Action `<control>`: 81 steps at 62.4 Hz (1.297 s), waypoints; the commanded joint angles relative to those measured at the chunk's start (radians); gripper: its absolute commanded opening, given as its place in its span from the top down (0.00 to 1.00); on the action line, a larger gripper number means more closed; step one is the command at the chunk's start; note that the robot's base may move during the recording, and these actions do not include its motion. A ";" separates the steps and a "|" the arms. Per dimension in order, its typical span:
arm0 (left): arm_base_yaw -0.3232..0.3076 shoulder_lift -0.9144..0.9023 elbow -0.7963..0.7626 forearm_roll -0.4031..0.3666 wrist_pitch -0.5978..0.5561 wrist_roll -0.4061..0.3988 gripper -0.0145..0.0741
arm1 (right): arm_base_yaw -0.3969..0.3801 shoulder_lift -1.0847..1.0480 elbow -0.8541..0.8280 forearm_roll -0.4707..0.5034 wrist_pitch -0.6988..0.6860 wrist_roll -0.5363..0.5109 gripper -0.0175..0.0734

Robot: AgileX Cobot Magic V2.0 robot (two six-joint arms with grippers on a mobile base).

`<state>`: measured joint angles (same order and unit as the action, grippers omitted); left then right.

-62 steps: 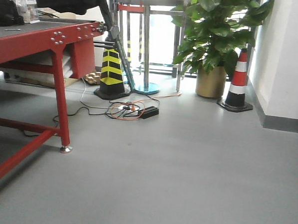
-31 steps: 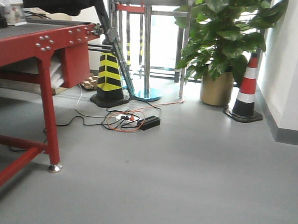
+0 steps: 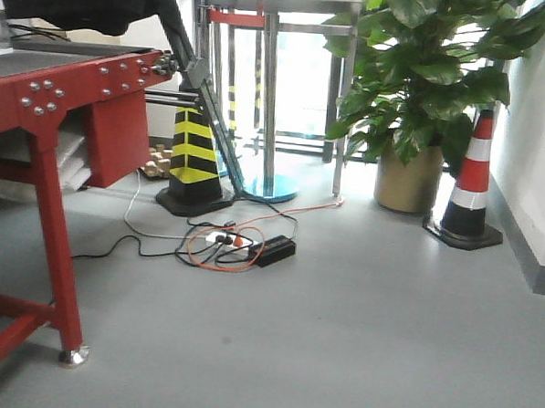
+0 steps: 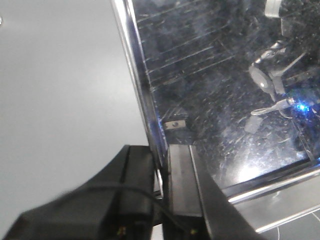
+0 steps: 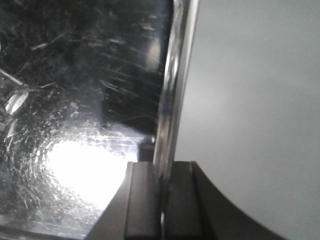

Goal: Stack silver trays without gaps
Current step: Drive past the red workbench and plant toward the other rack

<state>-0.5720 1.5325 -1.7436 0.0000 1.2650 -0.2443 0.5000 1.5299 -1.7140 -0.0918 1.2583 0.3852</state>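
Outward, across the front view: red table [image 3: 40,100], black-and-yellow cone [image 3: 195,154], tangle of cables [image 3: 229,243] on the grey floor [image 3: 357,336], potted plant [image 3: 415,102], red-and-white cone [image 3: 473,178]. Nearer, on the left wrist: left gripper [image 4: 159,182] clamped tight on the out-turned rim of a silver tray [image 4: 225,100], one finger outside over floor, the other inside the scratched pan. On the right wrist: right gripper [image 5: 161,200] likewise pinching a silver tray's rim, pan to its left, bare floor to its right.

Window [image 3: 293,68] backlight blows out; glare on the silver tray [image 5: 75,165] (wrist views soft).
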 commanded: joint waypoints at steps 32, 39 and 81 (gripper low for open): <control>-0.015 -0.040 -0.036 -0.101 -0.014 0.033 0.89 | 0.008 -0.037 -0.029 0.046 0.071 -0.017 0.74; -0.015 -0.040 -0.036 -0.101 -0.014 0.033 0.89 | 0.008 -0.037 -0.029 0.046 0.071 -0.017 0.74; -0.015 -0.040 -0.036 -0.098 -0.018 0.033 0.89 | 0.008 -0.037 -0.029 0.046 0.071 -0.017 0.74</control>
<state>-0.5720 1.5325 -1.7436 0.0000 1.2650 -0.2443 0.5000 1.5299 -1.7140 -0.0918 1.2583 0.3852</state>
